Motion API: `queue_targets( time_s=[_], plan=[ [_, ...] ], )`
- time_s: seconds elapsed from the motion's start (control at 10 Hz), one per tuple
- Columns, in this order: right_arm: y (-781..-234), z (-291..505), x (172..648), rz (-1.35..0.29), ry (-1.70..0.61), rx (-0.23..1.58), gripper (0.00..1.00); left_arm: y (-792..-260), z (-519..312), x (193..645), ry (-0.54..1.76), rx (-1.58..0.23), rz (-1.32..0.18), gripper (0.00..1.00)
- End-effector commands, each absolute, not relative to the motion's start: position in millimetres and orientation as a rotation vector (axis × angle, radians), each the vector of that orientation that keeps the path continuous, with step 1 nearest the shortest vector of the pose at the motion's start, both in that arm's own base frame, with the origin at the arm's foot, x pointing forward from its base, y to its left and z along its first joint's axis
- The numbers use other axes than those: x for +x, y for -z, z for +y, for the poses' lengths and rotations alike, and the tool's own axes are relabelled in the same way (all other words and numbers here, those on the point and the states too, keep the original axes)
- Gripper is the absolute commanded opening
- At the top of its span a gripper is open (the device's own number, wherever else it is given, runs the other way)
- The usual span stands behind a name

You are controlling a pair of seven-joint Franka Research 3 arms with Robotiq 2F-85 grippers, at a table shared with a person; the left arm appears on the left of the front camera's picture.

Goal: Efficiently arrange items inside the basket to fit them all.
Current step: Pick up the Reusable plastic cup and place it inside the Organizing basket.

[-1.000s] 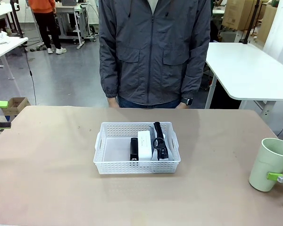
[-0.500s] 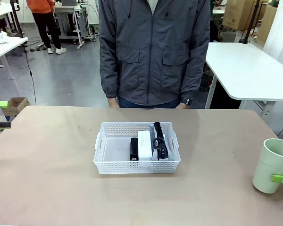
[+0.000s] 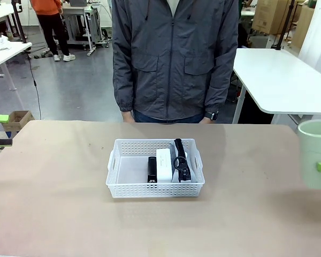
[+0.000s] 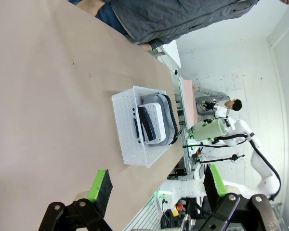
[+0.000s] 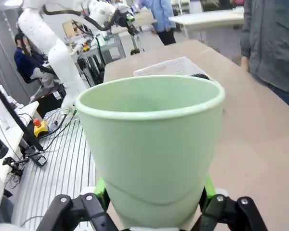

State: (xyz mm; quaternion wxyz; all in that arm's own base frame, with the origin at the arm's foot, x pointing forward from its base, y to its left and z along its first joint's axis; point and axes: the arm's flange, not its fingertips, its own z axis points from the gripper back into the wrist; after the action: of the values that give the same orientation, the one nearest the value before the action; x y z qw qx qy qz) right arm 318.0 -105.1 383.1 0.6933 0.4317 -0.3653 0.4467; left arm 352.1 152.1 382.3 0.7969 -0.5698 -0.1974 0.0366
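Fingers (image 5: 208,188) of our right gripper (image 5: 151,211) are clamping the cup (image 5: 149,144) at three o'clock of the basket (image 3: 155,168), while our left gripper (image 4: 156,185) is gaping.

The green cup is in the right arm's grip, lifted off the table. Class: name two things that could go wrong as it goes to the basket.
1. The right gripper pinches the pale green cup low on its tapered wall; it may slip or tilt.
2. The basket has free room only left of the stapler; the cup may catch the rim.

Front view faces person across table; left wrist rolled, distant; all share basket (image 3: 155,168).
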Motion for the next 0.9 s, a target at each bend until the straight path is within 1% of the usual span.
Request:
queue_targets(
  time_s=[0.0, 0.1, 0.2, 0.3, 0.7, 0.8],
  plan=[
    [-379.1, -14.5, 271.0, -0.683, -0.941, 0.929, 0.0, -384.7, 149.7, 349.7, -0.087, -1.22, -0.411, 1.0],
    [-375.8, -4.6, 274.1, -0.66, -0.919, 0.924, 0.26, -384.7, 149.7, 349.7, -0.087, -1.22, -0.411, 1.0],
    [-370.0, -2.7, 277.8, -0.693, -0.907, 0.901, 0.0, -384.7, 149.7, 349.7, -0.087, -1.22, -0.411, 1.0],
    [-406.4, -65.9, 332.8, -0.694, -0.963, 0.927, 0.0, -384.7, 149.7, 349.7, -0.087, -1.22, -0.411, 1.0],
    [-406.4, -65.9, 332.8, -0.694, -0.963, 0.927, 0.0, -384.7, 149.7, 349.7, -0.087, -1.22, -0.411, 1.0],
    [-405.2, -65.7, 335.2, -0.68, -0.938, 0.92, 0.85, -384.7, 149.7, 349.7, -0.087, -1.22, -0.411, 1.0]
  ],
)
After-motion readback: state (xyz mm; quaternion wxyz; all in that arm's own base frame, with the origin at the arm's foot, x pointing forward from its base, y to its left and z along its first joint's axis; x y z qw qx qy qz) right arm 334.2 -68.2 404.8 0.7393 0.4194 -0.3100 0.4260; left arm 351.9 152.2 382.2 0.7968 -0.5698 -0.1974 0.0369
